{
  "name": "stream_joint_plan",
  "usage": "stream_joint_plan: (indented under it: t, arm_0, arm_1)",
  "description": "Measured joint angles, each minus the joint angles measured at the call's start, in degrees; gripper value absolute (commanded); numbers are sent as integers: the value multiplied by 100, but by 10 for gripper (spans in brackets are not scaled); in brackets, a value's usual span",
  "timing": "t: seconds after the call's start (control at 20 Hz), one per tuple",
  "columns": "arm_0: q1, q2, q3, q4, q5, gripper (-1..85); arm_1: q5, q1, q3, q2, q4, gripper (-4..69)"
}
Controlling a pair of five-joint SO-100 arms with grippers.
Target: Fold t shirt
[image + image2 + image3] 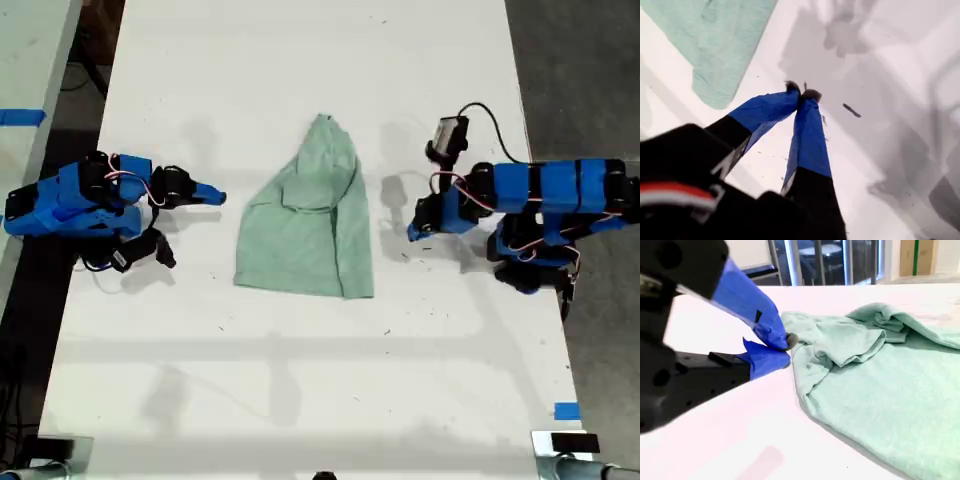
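1. At the exterior view's left, my second gripper [218, 196] lies low over the white bench [300, 380], pointing toward the exterior view's right, at the shirt's near edge.
2. In the second wrist view, the jaws of that gripper [787, 349] have their blue tips drawn together with nothing between them. They sit just beside the shirt's edge, and I cannot tell whether they touch the cloth.
3. Between the two arms, about mid-bench, lies the t shirt [305, 230], pale mint green and flat on the surface.
4. Its long axis runs up and down the exterior view. The narrow, bunched end points to that view's top and the broad straight edge lies toward the bottom.
5. It is partly folded: a flap of cloth is turned in over the upper middle, and one long side is doubled over along the exterior view's right edge of the shirt.
6. The second wrist view shows the shirt [880, 380] rumpled, with folds stacked at the far end.
7. At the exterior view's right, my first gripper [412, 233] points down at bare bench, near the shirt's side but apart from it.
8. In the first wrist view its jaws [802, 92] are closed tip to tip on nothing, with a rounded corner of the shirt [715, 45] off to one side.
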Motion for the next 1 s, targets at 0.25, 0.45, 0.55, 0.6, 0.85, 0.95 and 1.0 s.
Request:
stream_joint_plan:
  t: [0.25, 0.45, 0.55, 0.6, 0.85, 0.95, 1.0]
  arm_0:
    - [0, 0, 0, 0, 0, -1]
    - [0, 0, 0, 0, 0, -1]
    - [0, 0, 0, 0, 0, -1]
    - [0, 0, 0, 0, 0, -1]
    - [0, 0, 0, 0, 0, -1]
    - [0, 0, 0, 0, 0, -1]
    - [0, 0, 0, 0, 0, -1]
  arm_1:
    - [-492, 571, 2716, 4368, 765, 20]
    - [-79, 299, 3226, 5484, 1143, 20]
    - [176, 325, 3226, 5546, 1292, 20]
    - [255, 281, 3234, 5555, 1301, 20]
    - [448, 211, 3234, 5555, 1301, 20]
    - [466, 202, 3234, 5555, 1301, 19]
    - [483, 202, 3234, 5555, 1301, 19]
